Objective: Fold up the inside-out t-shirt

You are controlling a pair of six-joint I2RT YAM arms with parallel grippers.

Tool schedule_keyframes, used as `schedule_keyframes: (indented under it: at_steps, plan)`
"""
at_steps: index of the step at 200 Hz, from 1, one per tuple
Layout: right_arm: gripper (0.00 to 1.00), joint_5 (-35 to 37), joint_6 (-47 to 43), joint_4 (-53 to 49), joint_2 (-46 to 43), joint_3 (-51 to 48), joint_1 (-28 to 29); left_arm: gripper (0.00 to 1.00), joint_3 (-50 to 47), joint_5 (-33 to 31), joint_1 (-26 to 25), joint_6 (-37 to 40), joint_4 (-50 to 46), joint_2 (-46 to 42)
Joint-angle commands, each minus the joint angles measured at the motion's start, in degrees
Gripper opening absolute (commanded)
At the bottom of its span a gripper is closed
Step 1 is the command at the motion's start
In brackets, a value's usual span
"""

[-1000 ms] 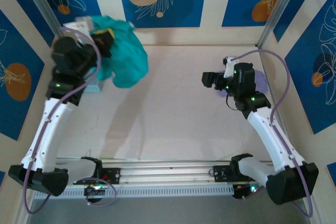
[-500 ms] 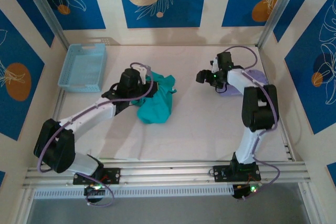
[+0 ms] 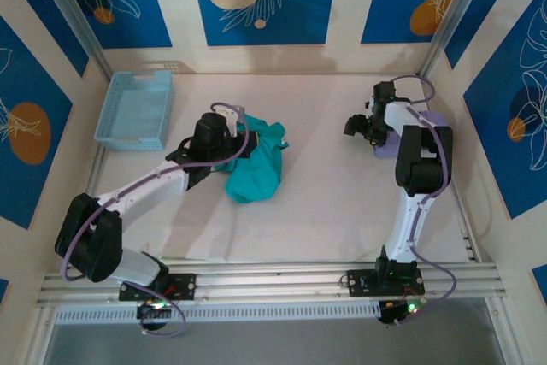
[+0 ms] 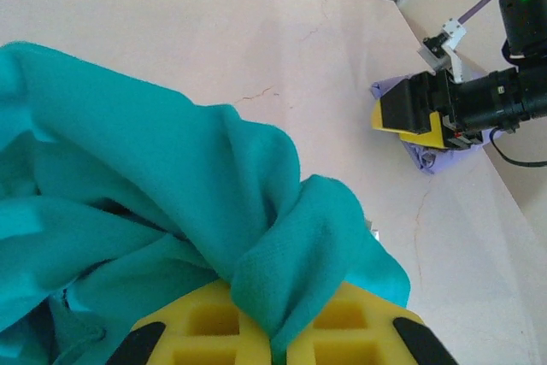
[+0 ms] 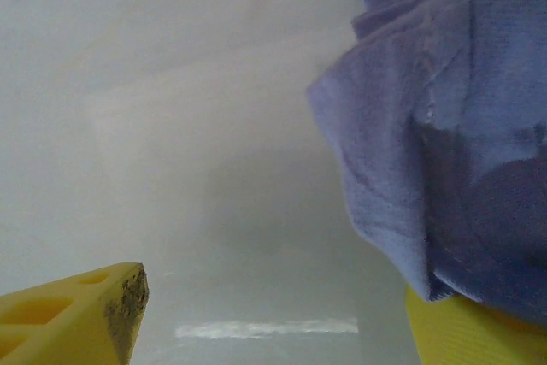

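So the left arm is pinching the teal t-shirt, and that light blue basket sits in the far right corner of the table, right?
Not quite. The light blue basket sits in the far left corner of the table, as the top external view shows. The left gripper is indeed pinching the teal t-shirt.

Evenly and brightly lit from above; faint soft shadows on the surface point(image 3: 325, 203). Hazy and soft-focused in right wrist view.
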Motion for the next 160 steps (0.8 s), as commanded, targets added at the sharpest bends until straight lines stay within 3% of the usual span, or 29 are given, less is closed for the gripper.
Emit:
schedule_keyframes:
  at_steps: [1,29,62,71,86,119,138,160]
  plan:
    - [0.79,0.85,-1.30,-1.91,0.87,2.92,-0.43,0.07,-0.19,1.15,-0.10,-0.14,2.37,0.37]
    - [0.78,-3.47,-1.26,0.44,-4.58,1.27,1.40,0.09,1.13,3.35,-0.45,-0.52,0.94,0.79]
    - [0.78,-11.80,1.49,11.37,-20.80,-13.07,7.69,0.19,1.12,3.43,-1.57,1.25,-0.03,-0.07]
    - [0.78,-13.61,2.81,15.01,-24.95,-17.61,9.88,0.29,1.09,2.86,-1.39,2.66,-1.08,0.30]
    - [0.77,-13.54,4.93,18.28,-30.21,-23.65,13.68,0.59,2.86,1.46,-0.58,6.54,-7.51,0.53]
    - [0.76,-14.84,6.40,21.31,-38.06,-32.98,21.60,0.86,-1.17,-7.86,0.35,13.15,-18.53,-8.01]
    - [0.74,-14.38,8.99,24.62,-39.25,-36.38,24.69,0.90,-8.28,-10.61,2.25,11.99,-18.59,-13.42]
    - [0.68,-13.58,12.14,26.98,-34.90,-36.42,27.73,0.87,-11.61,-7.47,6.65,8.96,-18.17,-11.94]
